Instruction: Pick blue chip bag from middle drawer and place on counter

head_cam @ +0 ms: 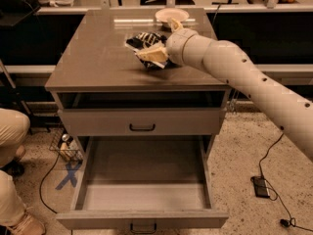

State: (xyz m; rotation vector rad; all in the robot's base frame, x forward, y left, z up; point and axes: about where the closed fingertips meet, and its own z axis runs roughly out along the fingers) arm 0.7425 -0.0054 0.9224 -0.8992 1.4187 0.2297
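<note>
The blue chip bag [143, 40] by the open pincer [153, 58], on the counter [98, 58]

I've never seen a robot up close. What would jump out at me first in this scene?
The big cream arm reaching in from the right grabs the eye first, with its gripper right at a crinkled blue chip bag on the right middle of the grey counter. Below, a wide drawer stands pulled far out from the cabinet's lower part. A pale bowl sits near the counter's back edge.
</note>
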